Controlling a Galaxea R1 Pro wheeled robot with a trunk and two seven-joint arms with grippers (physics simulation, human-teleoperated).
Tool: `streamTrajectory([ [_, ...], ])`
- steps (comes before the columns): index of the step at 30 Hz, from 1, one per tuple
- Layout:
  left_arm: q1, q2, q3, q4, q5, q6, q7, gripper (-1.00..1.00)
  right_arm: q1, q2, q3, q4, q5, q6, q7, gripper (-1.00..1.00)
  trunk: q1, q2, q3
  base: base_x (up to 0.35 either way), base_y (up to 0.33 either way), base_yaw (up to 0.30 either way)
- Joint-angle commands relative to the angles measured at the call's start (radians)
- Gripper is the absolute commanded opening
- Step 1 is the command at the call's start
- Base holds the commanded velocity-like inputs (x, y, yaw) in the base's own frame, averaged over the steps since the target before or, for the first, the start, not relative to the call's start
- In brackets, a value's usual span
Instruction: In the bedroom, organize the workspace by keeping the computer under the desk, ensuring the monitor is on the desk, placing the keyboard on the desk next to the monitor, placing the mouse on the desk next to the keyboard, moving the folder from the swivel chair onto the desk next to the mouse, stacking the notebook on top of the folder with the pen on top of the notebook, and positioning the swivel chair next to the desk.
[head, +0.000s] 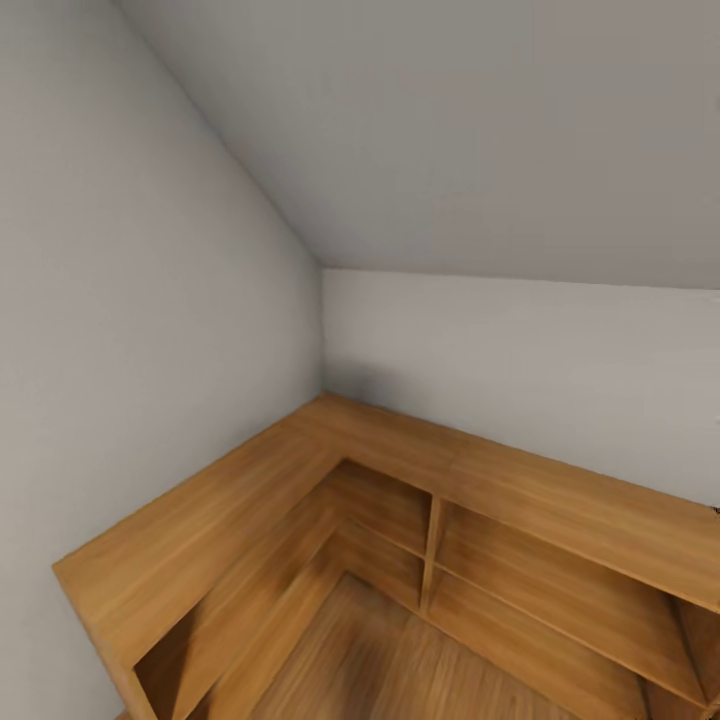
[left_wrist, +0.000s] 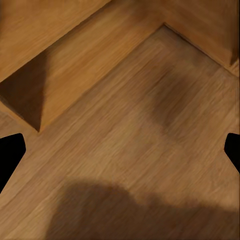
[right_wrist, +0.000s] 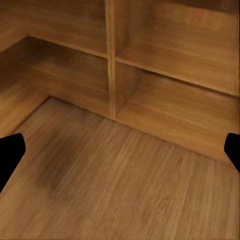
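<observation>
**Trainee:** Where does the desk lie from my fingers?

**Operator:** I cannot give a bearing. The head view has me facing a corner of the bedroom (head: 160, 250), its sloped grey walls meeting above the low oak shelf unit (head: 300, 470), an L whose two arms join at the wall corner. No desk, chair, folder or keyboard appears, so neither arm is nearer to any of them.

**Trainee:** And the grippers?

**Operator:** The left gripper (left_wrist: 120, 150) looks down on the wood-plank floor (left_wrist: 130, 150) beside an open end of the unit; the right gripper (right_wrist: 120, 155) looks at the floor in front of the unit's divided shelves (right_wrist: 165, 95). On each, I see only dark fingertips (left_wrist: 10, 152) at opposite picture edges, so the fingers stand wide apart, holding nothing.

**Trainee:** Next move?

**Operator:** In my judgement, turn the base away from this corner until the desk comes into sight.
</observation>
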Motion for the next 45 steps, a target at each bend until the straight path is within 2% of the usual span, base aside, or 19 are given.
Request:
streamTrajectory([
  [1,-0.001,0.001,-0.008,0.000,0.010,-0.005,0.007,1.00,-0.001,0.000,0.009,0.001,-0.008,-0.003,-0.004,1.00,0.001,-0.001,-0.001,0.319,0.000,-0.290],
  [10,-0.001,0.001,-0.006,0.000,0.010,-0.005,0.008,1.00,-0.001,-0.001,0.009,0.002,-0.008,0.001,-0.004,1.00,0.001,-0.001,-0.001,0.107,0.000,-0.290],
  [16,-0.001,0.001,-0.005,0.000,0.011,-0.005,0.008,1.00,-0.001,0.000,0.009,0.001,-0.008,0.033,-0.003,1.00,0.001,-0.001,-0.001,0.004,0.000,-0.291],
  [23,-0.001,0.001,-0.005,0.000,0.012,-0.005,0.008,1.00,-0.001,-0.001,0.009,0.002,-0.008,0.035,-0.002,1.00,0.001,-0.001,-0.001,0.017,0.017,-0.291],
  [33,-0.001,0.001,-0.005,0.000,0.012,-0.005,0.008,1.00,-0.001,0.000,0.009,0.002,-0.008,0.035,-0.002,1.00,0.001,-0.001,-0.001,0.170,0.158,-0.291],
  [45,-0.001,0.001,-0.005,0.000,0.012,-0.005,0.008,1.00,-0.001,-0.001,0.009,0.001,-0.008,0.035,-0.002,1.00,0.001,-0.001,-0.001,-0.015,0.010,-0.291],
])
